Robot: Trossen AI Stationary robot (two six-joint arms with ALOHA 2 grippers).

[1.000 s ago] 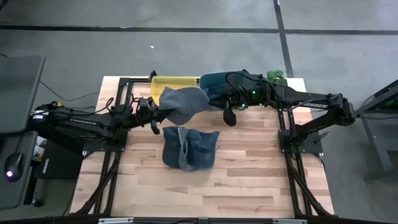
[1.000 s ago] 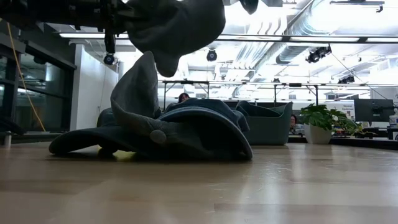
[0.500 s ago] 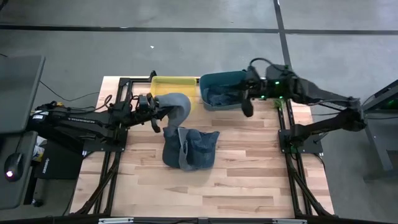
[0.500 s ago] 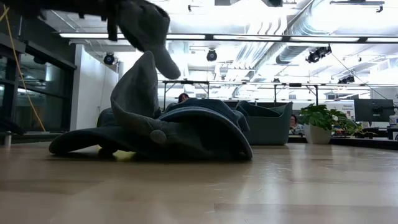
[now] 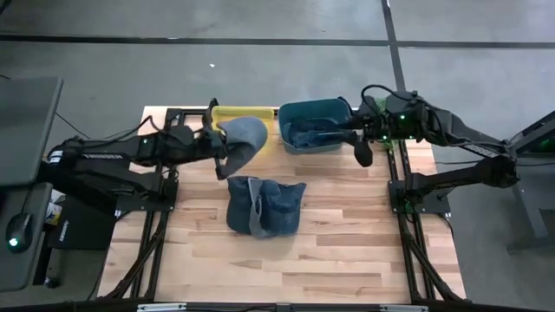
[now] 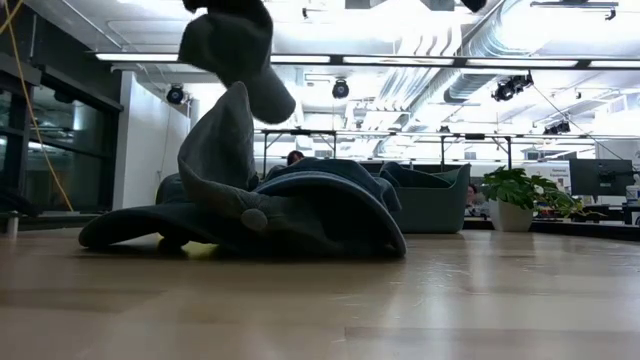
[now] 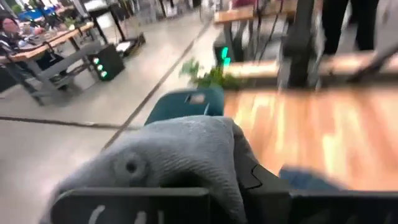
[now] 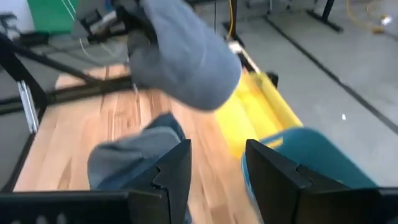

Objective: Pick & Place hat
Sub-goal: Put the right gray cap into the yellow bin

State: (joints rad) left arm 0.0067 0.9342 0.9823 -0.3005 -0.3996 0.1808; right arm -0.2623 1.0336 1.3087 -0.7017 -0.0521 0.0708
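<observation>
Left gripper (image 5: pixel 218 147): mine, clamped on a grey hat (image 5: pixel 245 137), held aloft over the yellow bin (image 5: pixel 227 114).
Right gripper (image 5: pixel 362 154): mine, fingers parted, nothing in them, beside the teal bin (image 5: pixel 314 111).
Hat pile (image 5: pixel 264 206): blue-grey, mid-table (image 5: pixel 347 243), below the lifted hat.
Teal bin contents: blue fabric inside.

You've got nothing to read here: no lettering, label, brand mark, number or sign comes through legibly in any of the four views. There is pale printing on the left arm's (image 5: pixel 95 158) link in the high view, but it is too small for you to make out a single character. The same goes for the faint curved marks on the dark bar at the bottom of the left wrist view; you can't tell them as letters.
</observation>
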